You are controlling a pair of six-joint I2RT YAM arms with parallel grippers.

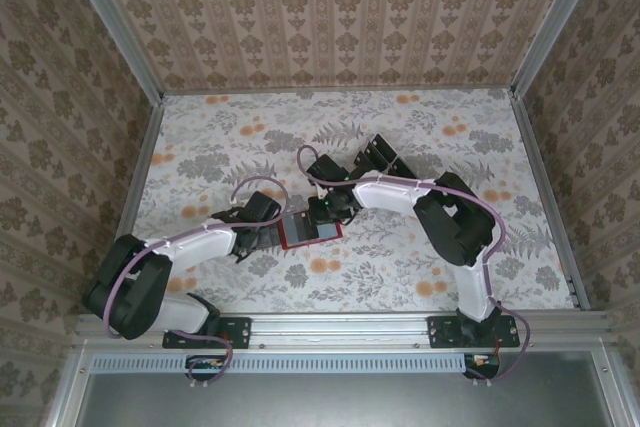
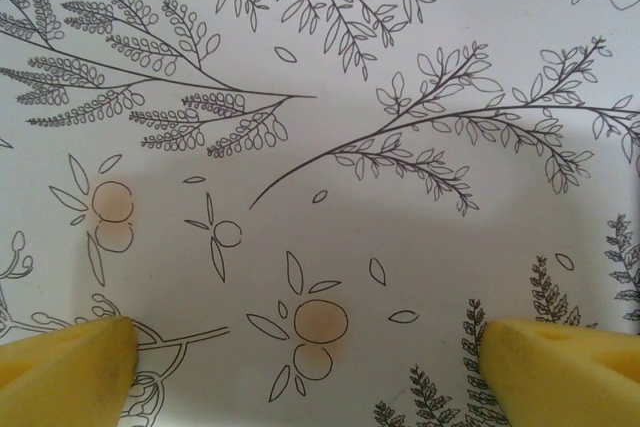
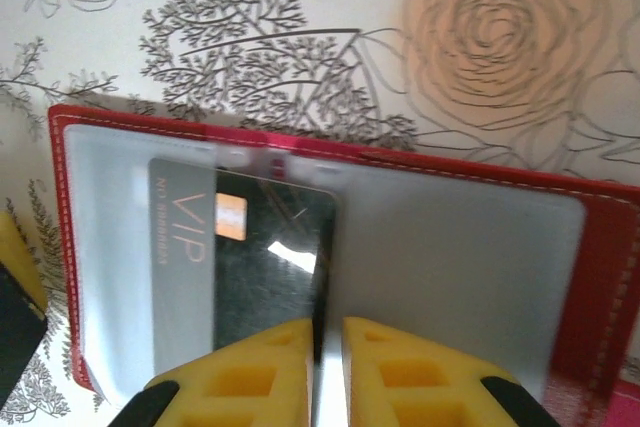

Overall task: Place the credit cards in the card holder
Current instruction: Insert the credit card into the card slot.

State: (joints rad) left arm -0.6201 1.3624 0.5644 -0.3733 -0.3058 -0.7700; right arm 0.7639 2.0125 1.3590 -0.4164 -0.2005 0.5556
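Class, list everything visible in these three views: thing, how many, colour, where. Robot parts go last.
card holder: one, red with grey inside, lying open mid-table.
credit card: one, black, marked VIP, lying in the open card holder.
slotted stand: one, dark, far side, right of centre; contents too small to tell.
tablecloth: one, white with grey leaves and orange flowers, under everything.
walls: three, beige patterned, on three sides.
left arm, right arm: white and black, based at the near edge.
left claw: one, yellow fingers, open over bare cloth.
right claw: one, yellow fingers, nearly shut at the card's near edge.
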